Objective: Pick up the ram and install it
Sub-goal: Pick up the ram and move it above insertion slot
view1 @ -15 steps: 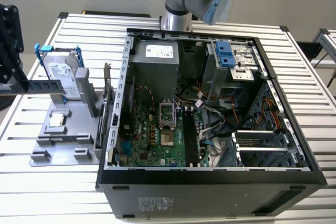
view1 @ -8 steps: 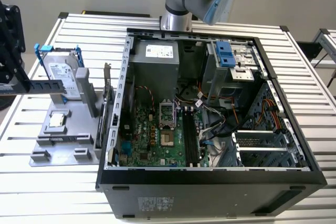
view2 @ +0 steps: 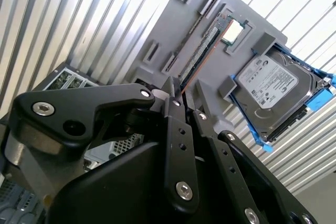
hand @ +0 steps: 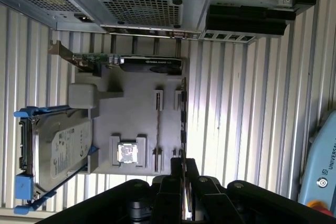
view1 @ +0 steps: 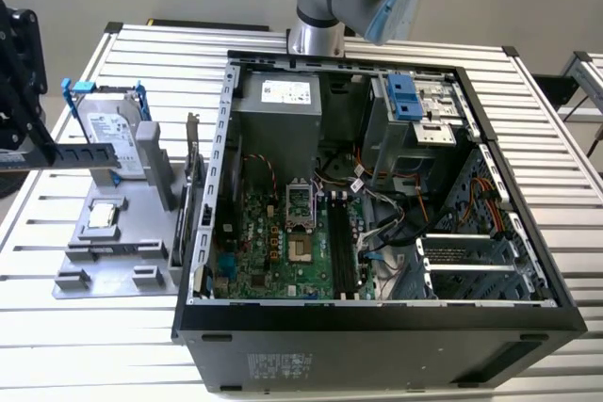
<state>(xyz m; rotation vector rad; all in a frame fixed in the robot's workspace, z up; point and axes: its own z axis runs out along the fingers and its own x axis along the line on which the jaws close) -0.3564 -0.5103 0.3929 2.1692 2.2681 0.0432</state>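
Bright even light, glare on table slats (hand: 231, 129), tool (view2: 182, 93) dark in shadow.

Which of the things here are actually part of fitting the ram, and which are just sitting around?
Part of the job:
the ram, gripped in the hand
the open computer case
its motherboard

Just lying about:
the hard drive
the processor chip
the graphics card
the grey tray

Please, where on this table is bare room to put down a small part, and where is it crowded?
Free: the table slats between the gray holder and the near edge, and the strip at the exterior view's right of the computer case. Crowded: the holder, with the hard drive on it and the gripper holding the ram there.
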